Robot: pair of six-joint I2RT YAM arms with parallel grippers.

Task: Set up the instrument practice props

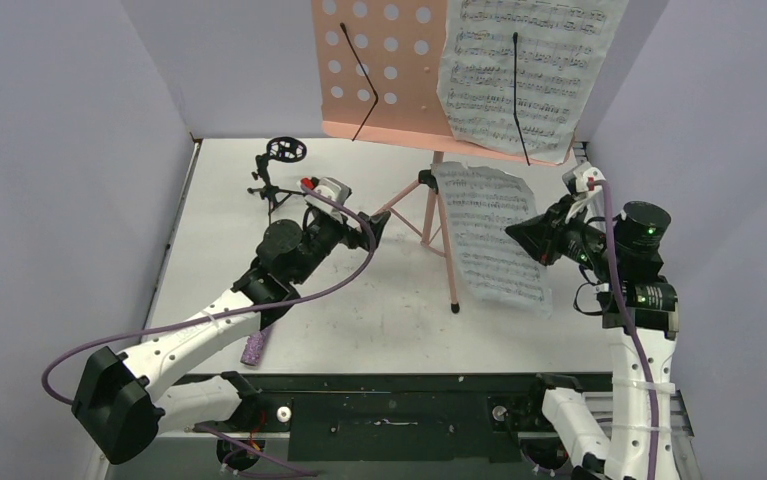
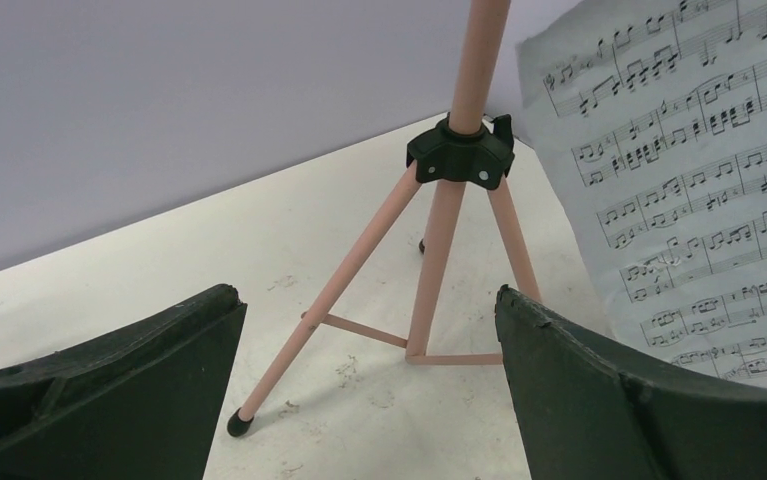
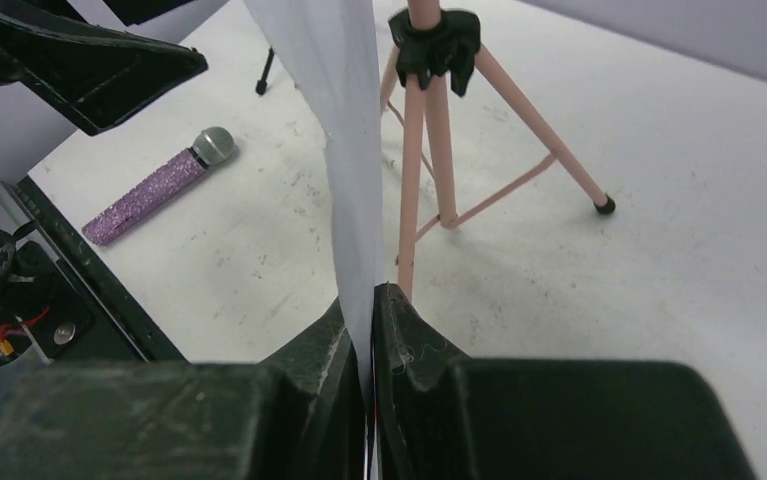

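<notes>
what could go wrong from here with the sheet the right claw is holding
The loose sheet is pinched by one edge in the right claw, so it may buckle or snag on the music stand. The open left claw sits close to the stand's legs; a nudge might tip it and spill the page already up there.

Tripod legs (image 2: 437, 250) and hanging page (image 1: 489, 235) seemingly crowd the middle.

The top view's upper edge cut off the pink music stand (image 1: 374, 70) and its upper page (image 1: 524, 70); at lower left the left arm (image 1: 209, 322) hid part of the purple microphone (image 1: 255, 349); the right wrist view showed the held page (image 3: 354, 150) only edge-on
</notes>
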